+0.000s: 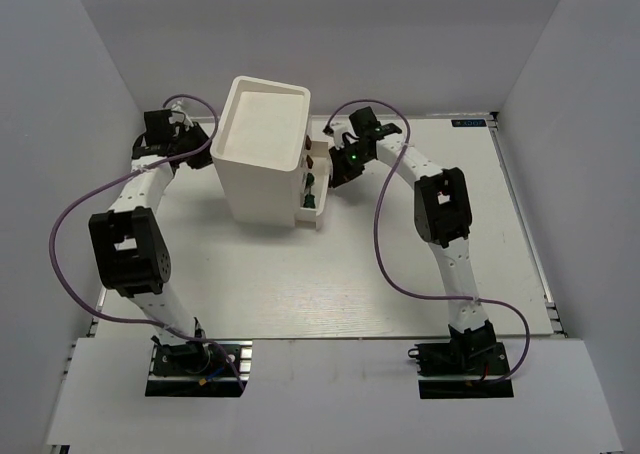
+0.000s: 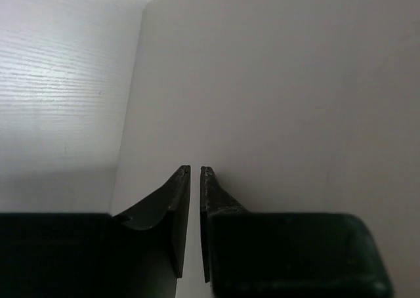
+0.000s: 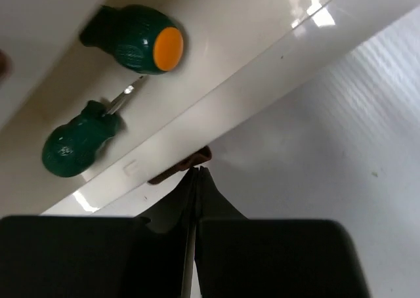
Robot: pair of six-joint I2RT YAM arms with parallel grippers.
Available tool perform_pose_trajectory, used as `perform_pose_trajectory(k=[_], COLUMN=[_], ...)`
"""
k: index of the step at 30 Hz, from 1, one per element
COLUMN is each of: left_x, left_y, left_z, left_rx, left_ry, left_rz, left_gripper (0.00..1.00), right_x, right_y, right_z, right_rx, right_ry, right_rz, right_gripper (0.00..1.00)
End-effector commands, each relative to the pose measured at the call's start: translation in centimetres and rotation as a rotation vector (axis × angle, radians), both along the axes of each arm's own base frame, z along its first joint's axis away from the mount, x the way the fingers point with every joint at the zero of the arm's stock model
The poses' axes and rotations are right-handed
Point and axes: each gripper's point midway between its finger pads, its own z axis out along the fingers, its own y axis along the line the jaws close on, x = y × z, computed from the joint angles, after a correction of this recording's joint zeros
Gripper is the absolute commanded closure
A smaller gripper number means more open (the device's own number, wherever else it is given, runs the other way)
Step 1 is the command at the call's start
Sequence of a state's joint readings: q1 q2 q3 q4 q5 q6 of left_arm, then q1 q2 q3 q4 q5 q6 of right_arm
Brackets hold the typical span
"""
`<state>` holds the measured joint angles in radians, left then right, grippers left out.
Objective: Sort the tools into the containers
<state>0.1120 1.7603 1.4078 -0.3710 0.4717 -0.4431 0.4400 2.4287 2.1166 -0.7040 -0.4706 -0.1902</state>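
At the left, the left end effector (image 2: 195,172) is almost clenched: a thin slit shows between its fingertips and nothing sits in it. It points at the blank left wall of the tall white cabinet (image 1: 255,164), which fills most of its view and blocks the way ahead. A purple cable (image 1: 70,214) loops out beside the left arm over the worktop (image 1: 400,274).

On the cabinet's right side a drawer (image 3: 262,58) stands pulled out. In it lie the two green-handled screwdrivers, close together but apart: one (image 3: 138,39) shows its orange butt cap, the other (image 3: 79,147) lies aslant with its short shaft towards the first.

The right end effector (image 3: 197,173) is clenched, fingers pressed together, its tips at the drawer's dark knob (image 3: 185,169). Whether the knob is pinched I cannot tell.
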Motion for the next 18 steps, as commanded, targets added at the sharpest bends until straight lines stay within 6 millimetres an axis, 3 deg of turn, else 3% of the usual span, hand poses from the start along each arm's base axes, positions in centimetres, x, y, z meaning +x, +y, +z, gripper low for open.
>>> perform_pose_trajectory(k=[1,4,11,16,17,18], left_x=[-1.2,-1.9,-3.9,-3.8,-4.0,-4.1], left_y=[-4.2,-6.3,-8.0,-6.7,-5.1,-3.9], left_z=[4.5,3.5,2.3,1.4,0.8,1.0], left_rx=[-0.087,-0.111,-0.112,-0.041,-0.032,-0.004], left_ry=[-0.134,-0.111,-0.060,-0.025,0.040,0.058], left_rz=[-0.255,-0.339,-0.411,-0.327,-0.242,-0.174], left_gripper=[0.77,0.77,0.77,0.75,0.71,0.69], right_x=[0.8,0.3,0.5,0.0,0.3,0.5], right_y=[3.8,5.2,6.6,6.7,6.4,5.9], right_z=[4.6,5.7,6.0,6.1,5.8,6.8], right_rx=[0.226,0.314,0.400,0.398,0.369,0.353], right_ry=[-0.049,-0.021,0.013,0.028,0.014,-0.032], right_rz=[0.063,0.099,0.104,0.111,0.089,0.099], right_gripper=[1.00,1.00,1.00,1.00,1.00,0.97])
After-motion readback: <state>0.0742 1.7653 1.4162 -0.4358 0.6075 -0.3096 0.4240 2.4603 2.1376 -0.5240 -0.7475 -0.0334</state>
